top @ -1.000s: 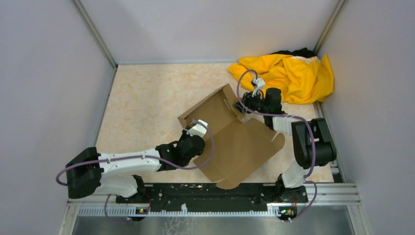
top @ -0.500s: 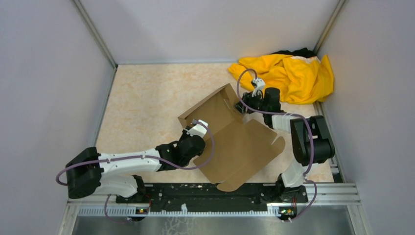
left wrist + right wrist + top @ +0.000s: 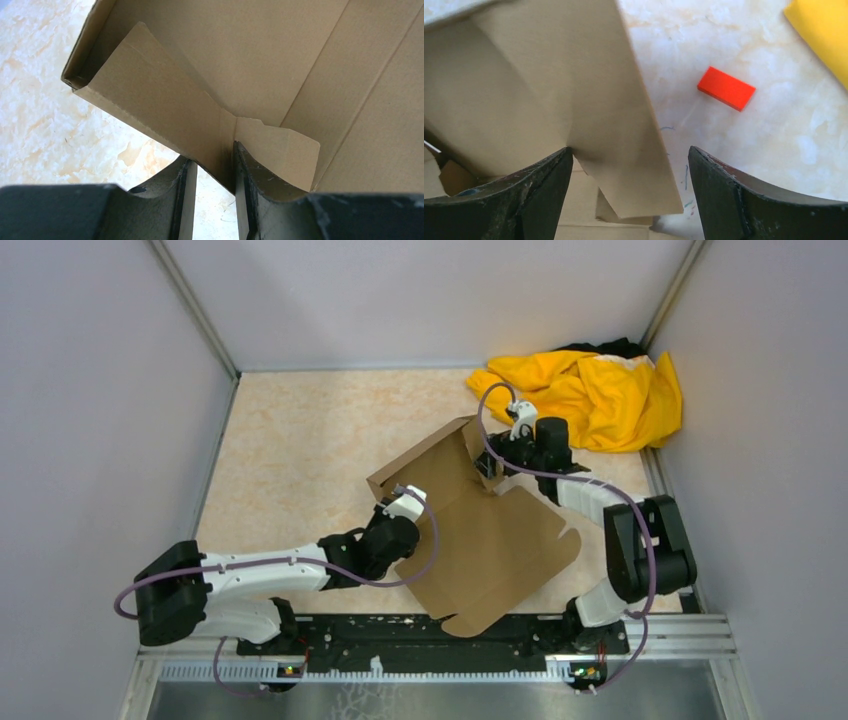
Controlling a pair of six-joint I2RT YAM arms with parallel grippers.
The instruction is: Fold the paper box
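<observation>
Since a second ago the right pincer (image 3: 629, 150) has sprung wide, releasing the upright flap of the paper box (image 3: 480, 530), which lies mid-frame on the table (image 3: 300, 440). Meanwhile the left pincer (image 3: 210, 165) stays clenched on a side flap, so the right probably needs a fresh hold.

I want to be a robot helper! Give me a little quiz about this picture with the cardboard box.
1. True or false: the left pincer is pinching a wall of the paper box.
2. What colour is the small block lying near the box? A green, B red, C blue.
3. Fill in the gap: the right pincer has a box flap between its two sides, and it stands wide ___.

Key: 1 true. 2 B. 3 open.
</observation>
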